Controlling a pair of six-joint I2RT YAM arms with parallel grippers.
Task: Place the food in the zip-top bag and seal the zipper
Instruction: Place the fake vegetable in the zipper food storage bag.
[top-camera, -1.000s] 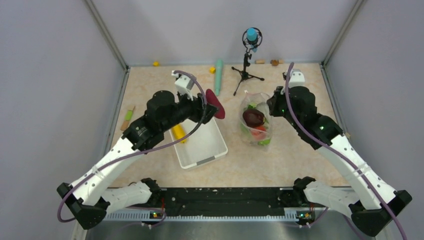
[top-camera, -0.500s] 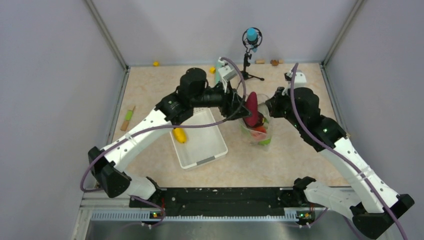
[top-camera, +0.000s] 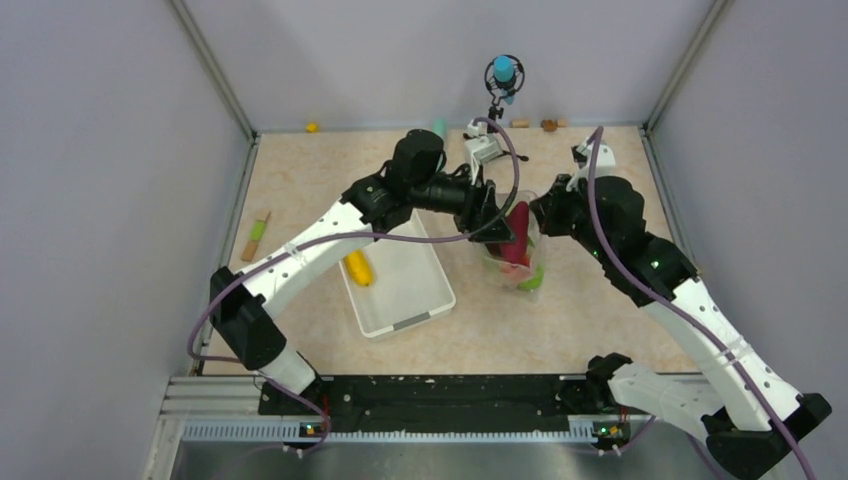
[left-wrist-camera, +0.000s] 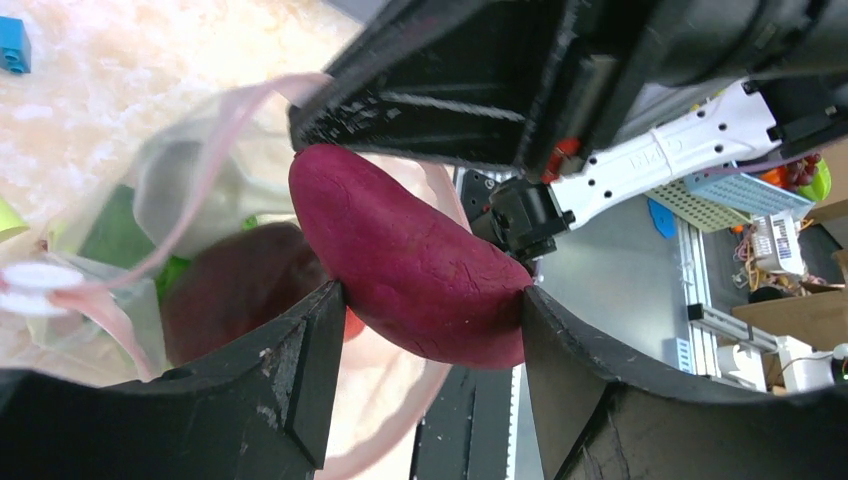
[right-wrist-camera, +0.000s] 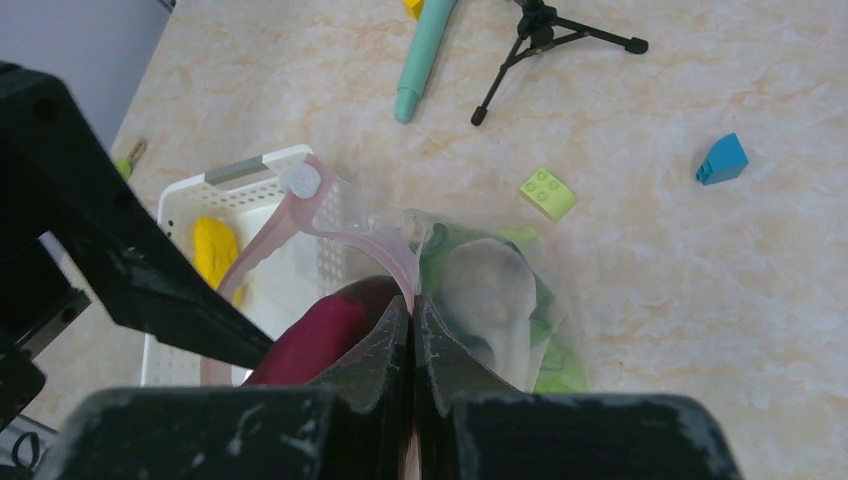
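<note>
My left gripper (top-camera: 503, 222) is shut on a dark maroon root (top-camera: 516, 232) and holds it in the open mouth of the clear zip-top bag (top-camera: 528, 272). In the left wrist view the root (left-wrist-camera: 405, 257) sits between both fingers, above a dark red piece (left-wrist-camera: 235, 288) and green food inside the bag. My right gripper (top-camera: 545, 212) is shut on the bag's pinkish zipper strip (right-wrist-camera: 340, 233) and holds the mouth up; its jaws (right-wrist-camera: 412, 325) pinch the rim. A yellow corn-like piece (top-camera: 358, 268) lies in the white basket (top-camera: 420, 302).
A small black tripod with a blue-topped device (top-camera: 503, 72) stands behind the bag. A teal cylinder (right-wrist-camera: 425, 55), a yellow-green block (right-wrist-camera: 548, 193) and a blue block (right-wrist-camera: 722, 160) lie on the table beyond it. A green-and-orange stick (top-camera: 257, 233) lies at the left edge.
My left arm has carried the maroon root from above the basket rightward to the bag and down into its mouth. My right gripper has kept its hold on the bag's rim.
</note>
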